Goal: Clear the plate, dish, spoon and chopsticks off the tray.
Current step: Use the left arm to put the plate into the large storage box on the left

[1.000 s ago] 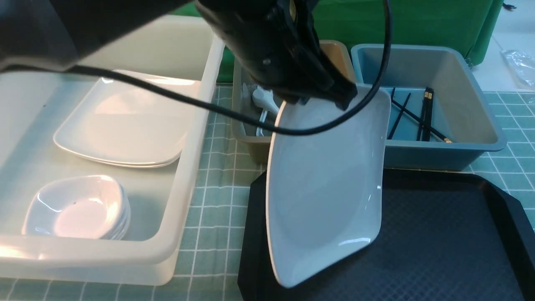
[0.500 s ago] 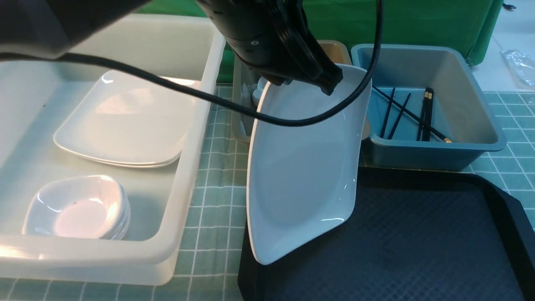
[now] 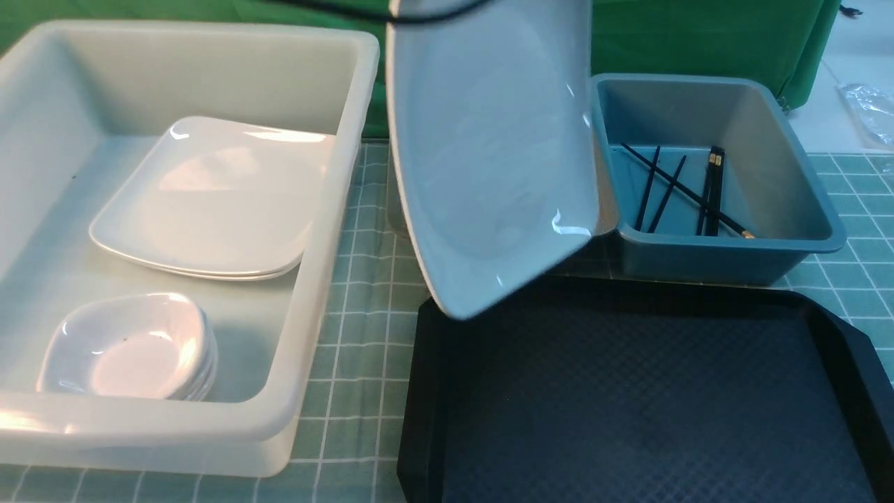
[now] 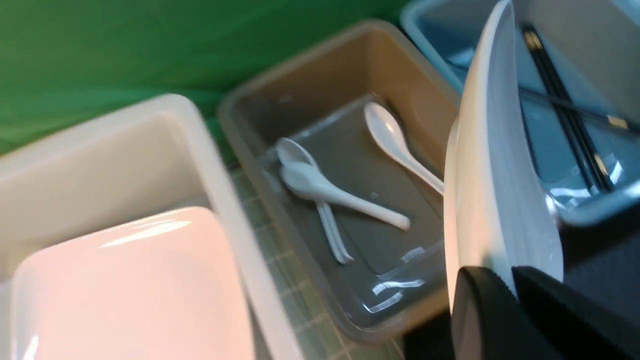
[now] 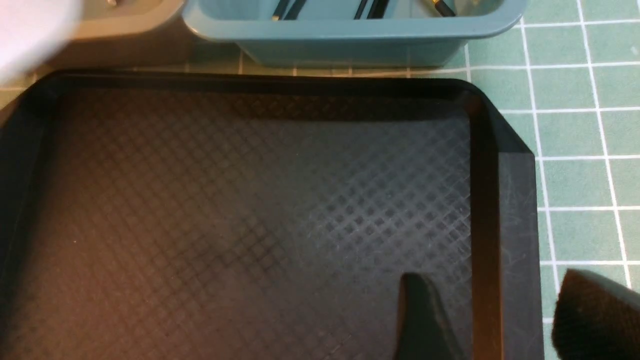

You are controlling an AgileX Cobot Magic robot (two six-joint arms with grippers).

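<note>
The large white plate (image 3: 489,154) hangs tilted almost on edge in front of the grey-brown tub. My left gripper (image 4: 512,281) is shut on the plate's rim (image 4: 495,175); it is out of the front view, above the top edge. The tray's textured floor (image 5: 250,200) is bare. My right gripper (image 5: 500,305) is open and empty, well above the tray's right rim. White spoons (image 4: 340,195) lie in the grey-brown tub. Black chopsticks (image 3: 709,188) lie in the blue tub. Small dishes (image 3: 133,349) are stacked in the white tub.
A big white tub (image 3: 328,209) at the left holds stacked square plates (image 3: 209,202) and the dishes. The grey-brown tub (image 4: 310,90) and the blue tub (image 3: 803,175) stand behind the tray. A green checked mat (image 3: 363,335) covers the table; a green cloth hangs behind.
The plate has risen off the tray and moved up and left. The left arm has lifted out of the front view's top edge.
</note>
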